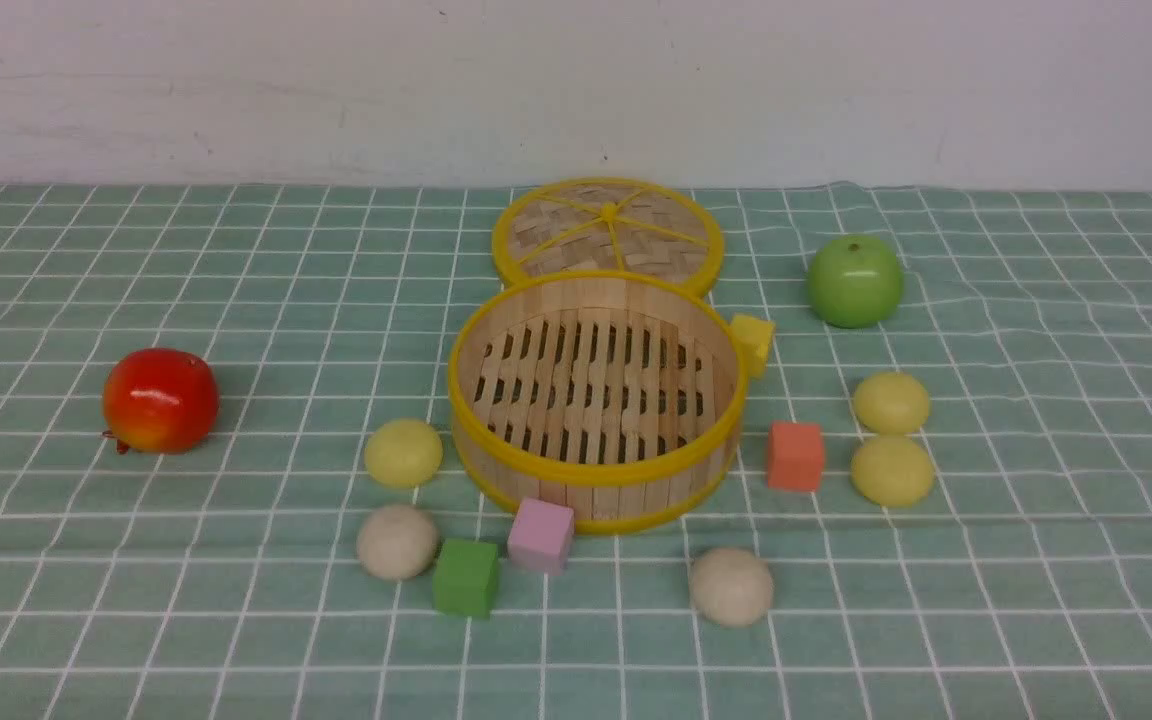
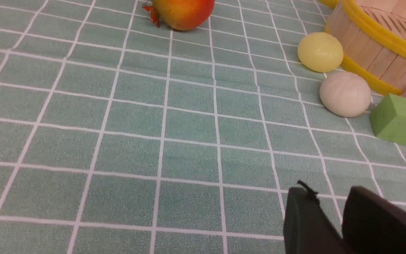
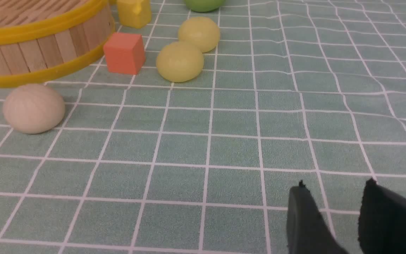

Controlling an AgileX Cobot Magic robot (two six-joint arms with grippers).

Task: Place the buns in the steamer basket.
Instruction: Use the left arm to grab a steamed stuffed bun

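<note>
The steamer basket (image 1: 496, 470) stands empty at mid-table; its wall also shows in the left wrist view (image 2: 375, 56) and the right wrist view (image 3: 30, 53). Five buns lie around it. To its left are a yellow bun (image 1: 403, 452) (image 2: 320, 52) and a beige bun (image 1: 396, 541) (image 2: 345, 94). In front of it to the right is a beige bun (image 1: 731, 586) (image 3: 34, 108). To its right are two yellow buns (image 1: 891, 402) (image 1: 893, 470) (image 3: 179, 61). My left gripper (image 2: 330, 194) and right gripper (image 3: 333, 187) are slightly open, empty, low over the cloth, well short of the buns. Neither shows in the front view.
The woven lid (image 1: 607, 235) lies behind the basket. A red pomegranate (image 1: 159, 400) sits far left and a green apple (image 1: 854, 281) back right. Yellow (image 1: 753, 343), orange (image 1: 795, 455), pink (image 1: 540, 534) and green (image 1: 466, 577) cubes lie close around the basket.
</note>
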